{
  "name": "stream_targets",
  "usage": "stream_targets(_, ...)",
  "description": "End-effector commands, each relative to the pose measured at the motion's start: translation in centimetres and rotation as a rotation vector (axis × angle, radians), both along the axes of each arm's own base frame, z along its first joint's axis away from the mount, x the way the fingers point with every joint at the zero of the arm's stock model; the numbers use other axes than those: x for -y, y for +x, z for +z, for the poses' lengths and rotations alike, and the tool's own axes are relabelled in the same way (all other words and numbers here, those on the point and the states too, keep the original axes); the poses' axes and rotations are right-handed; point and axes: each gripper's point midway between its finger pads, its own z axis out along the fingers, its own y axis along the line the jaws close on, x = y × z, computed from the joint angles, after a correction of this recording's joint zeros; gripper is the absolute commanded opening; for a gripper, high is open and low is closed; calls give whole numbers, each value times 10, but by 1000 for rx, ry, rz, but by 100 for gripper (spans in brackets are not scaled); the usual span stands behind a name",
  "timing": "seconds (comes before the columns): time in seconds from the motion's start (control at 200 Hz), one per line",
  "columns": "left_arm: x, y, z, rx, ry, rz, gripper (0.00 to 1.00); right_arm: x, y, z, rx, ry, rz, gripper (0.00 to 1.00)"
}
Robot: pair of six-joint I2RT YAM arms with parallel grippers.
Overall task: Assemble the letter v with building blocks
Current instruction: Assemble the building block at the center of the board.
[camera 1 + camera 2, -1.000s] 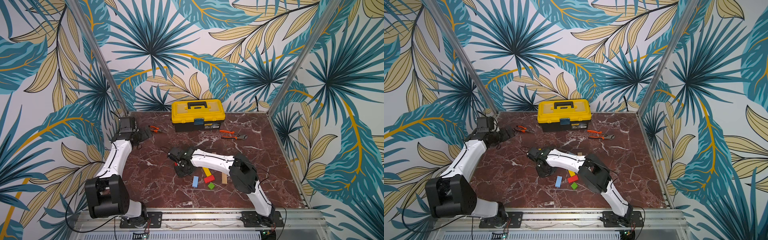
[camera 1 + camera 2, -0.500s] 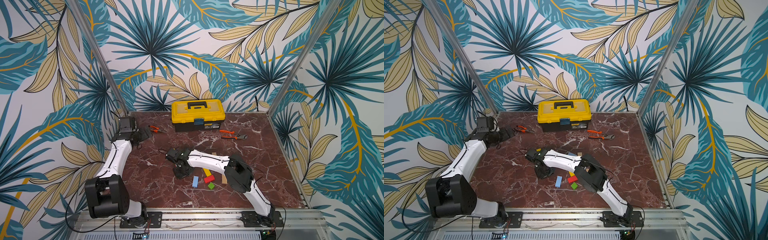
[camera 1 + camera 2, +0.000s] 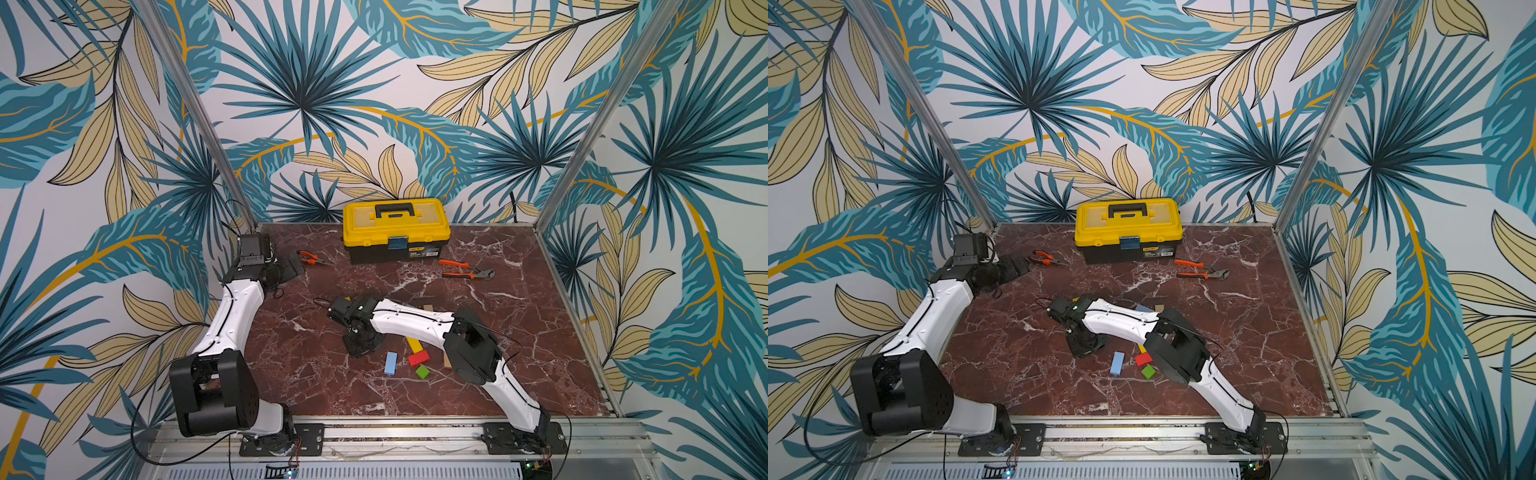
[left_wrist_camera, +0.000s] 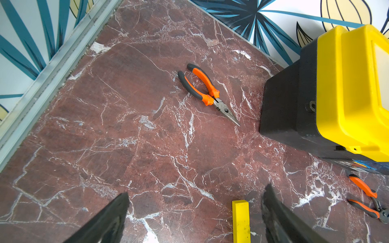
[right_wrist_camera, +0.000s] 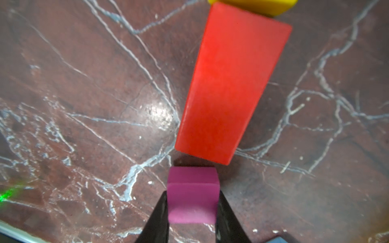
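grip: magenta cube (image 5: 192, 189) is clamped between the jaws of the right tool (image 5: 192, 199), low over the desk (image 5: 84, 105) | relation: red block (image 5: 229, 84) is seen just ahead of it, long axis running away from the tool | left tool (image 4: 194, 204) is spread wide, empty, well apart | right arm judged nearer

We see a robotics lab cell: the left arm (image 3: 235, 316) and right arm (image 3: 409, 324) bolted to an aluminium rail (image 3: 395, 432), a marble-patterned tabletop (image 3: 291, 374) walled by leaf-printed panels (image 3: 374, 83), a yellow toolbox (image 3: 396, 228) and needle-nose pliers (image 4: 207, 92) lying near it.
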Motion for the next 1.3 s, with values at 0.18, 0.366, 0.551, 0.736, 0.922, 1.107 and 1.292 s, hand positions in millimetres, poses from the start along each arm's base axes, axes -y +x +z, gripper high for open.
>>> stream_targets(0.18,0,-2,8,31,18,-8,99,8,0,-17,-11,-65,-9,24)
stream_targets(0.366,0,-2,8,29,20,-8,99,7,3,-19,-8,-68,-18,24)
stream_targets(0.551,0,-2,8,30,21,-8,99,8,5,-20,-6,-69,-28,24)
stream_targets(0.736,0,-2,8,31,22,-7,99,10,9,-22,-5,-74,-41,24)
stream_targets(0.922,0,-2,8,30,22,-8,99,11,12,-23,0,-78,-50,24)
stream_targets(1.107,-1,-3,7,28,24,-6,99,10,13,-24,0,-78,-47,24)
stream_targets(1.292,-1,-3,7,28,24,-5,99,9,14,-24,4,-81,-47,24)
